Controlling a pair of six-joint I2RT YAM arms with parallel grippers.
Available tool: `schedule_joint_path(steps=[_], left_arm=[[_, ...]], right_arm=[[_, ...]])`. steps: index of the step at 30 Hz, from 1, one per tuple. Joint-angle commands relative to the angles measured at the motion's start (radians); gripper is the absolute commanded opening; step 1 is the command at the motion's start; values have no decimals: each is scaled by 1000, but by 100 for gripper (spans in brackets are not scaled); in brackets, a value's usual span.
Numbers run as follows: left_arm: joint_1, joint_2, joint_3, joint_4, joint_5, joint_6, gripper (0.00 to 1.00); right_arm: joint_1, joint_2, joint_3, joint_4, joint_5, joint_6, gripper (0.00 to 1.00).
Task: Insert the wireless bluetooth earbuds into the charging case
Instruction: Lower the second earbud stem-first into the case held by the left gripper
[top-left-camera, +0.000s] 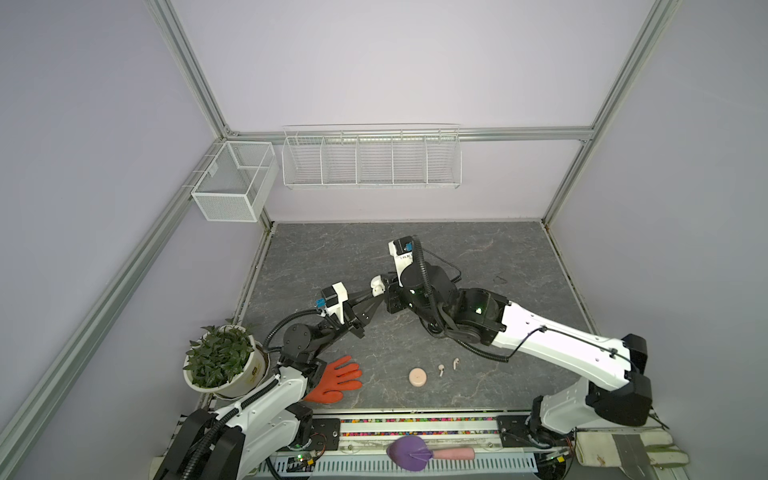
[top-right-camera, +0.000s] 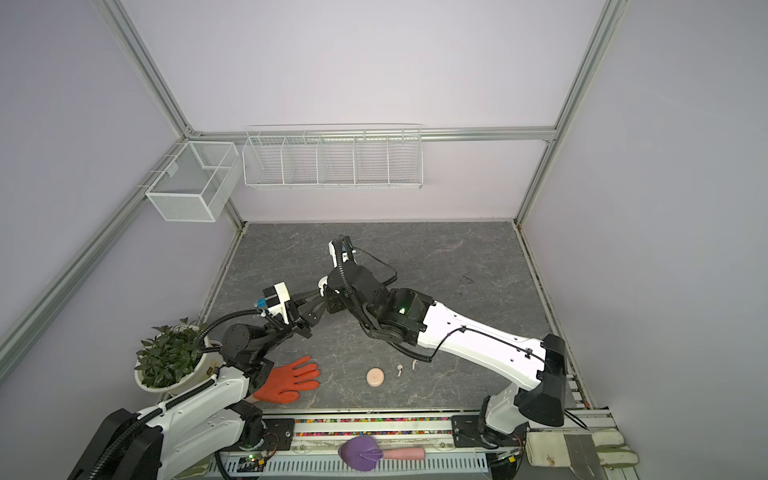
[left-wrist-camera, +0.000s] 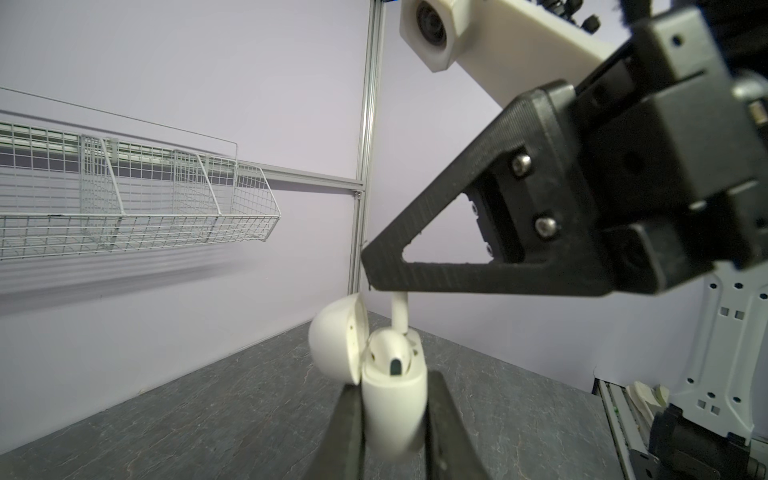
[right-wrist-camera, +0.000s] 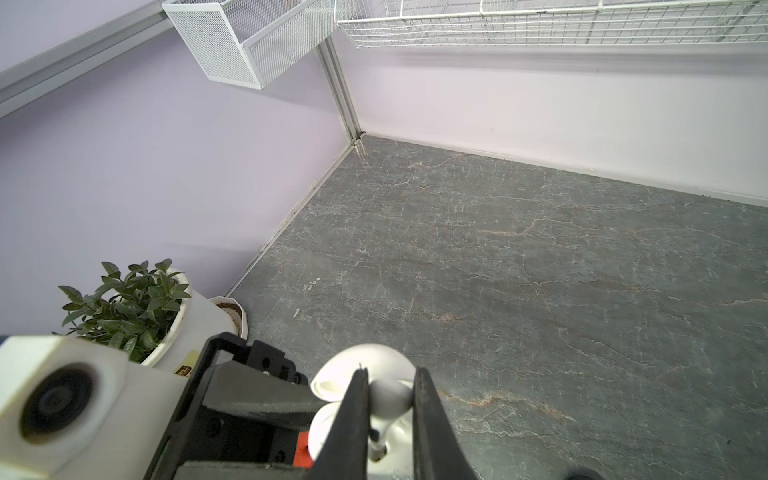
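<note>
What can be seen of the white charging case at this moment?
The white charging case is a small, smooth, glossy capsule with rounded ends; it looks like plastic. Its hinged lid stands open, swung to one side. The left gripper clamps the body from both sides and holds it above the grey table. A white earbud sits at its open mouth, pinched by the right gripper. Nothing else touches the case.
</note>
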Motion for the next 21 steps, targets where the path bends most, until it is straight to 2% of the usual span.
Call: schedule_joint_path(steps=[1, 11, 21], left_arm=[[4, -25, 11, -10, -13, 26, 0], [5, -25, 8, -13, -14, 31, 0], [5, -28, 5, -11, -15, 33, 0]], right_arm=[[8, 9, -16, 13, -5, 23, 12], [13, 17, -19, 8, -7, 34, 13], [15, 33, -10, 2, -10, 31, 20]])
